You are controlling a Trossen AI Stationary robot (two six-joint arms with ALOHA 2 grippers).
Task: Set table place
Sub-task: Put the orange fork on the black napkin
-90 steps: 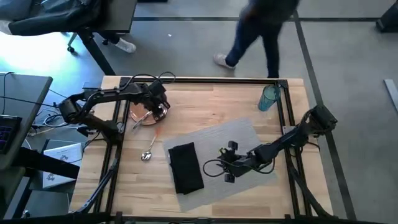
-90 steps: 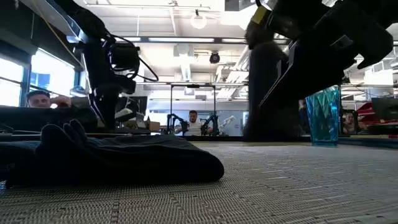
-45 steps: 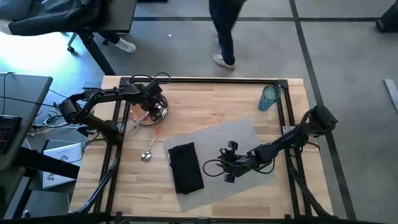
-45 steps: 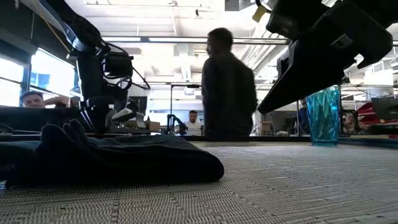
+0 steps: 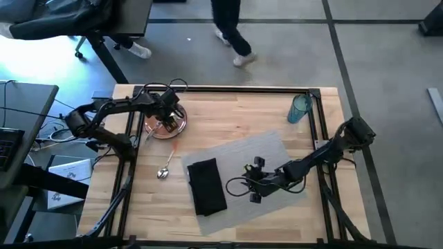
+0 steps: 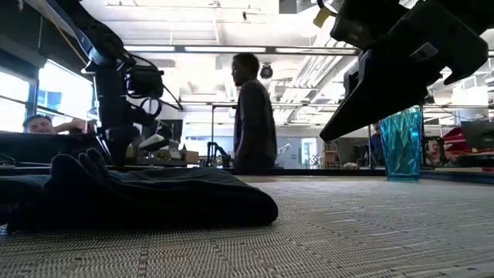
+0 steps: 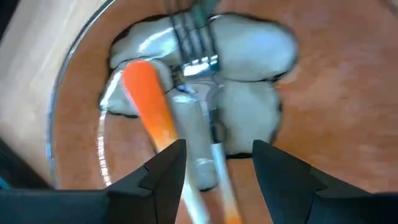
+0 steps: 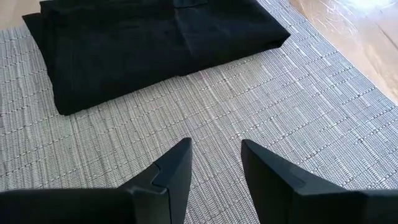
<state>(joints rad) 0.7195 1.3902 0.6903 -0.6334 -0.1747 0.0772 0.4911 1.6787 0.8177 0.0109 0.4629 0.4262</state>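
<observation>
Your left gripper (image 7: pixel 214 163) hangs directly over the orange-brown plate (image 5: pixel 168 127) at the desk's (image 5: pixel 242 114) far left, fingers wide and empty. The orange-handled fork (image 7: pixel 155 118) and knife (image 7: pixel 208 158) lie between them, long axes crossing the gap. The right gripper (image 8: pixel 214 165), also open, waits low over the placemat (image 8: pixel 249 106).

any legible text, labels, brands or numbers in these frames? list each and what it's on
None readable in any view.
Plate, fork and orange handle: no marking visible.
Napkin and placemat: plain, no tag or print.
Teal tumbler: faceted surface only, no logo.
Yellow tag on the arm overhead in the low view: too small to tell whether it carries text.
Background room in the low view: no sign resolves into letters.
</observation>
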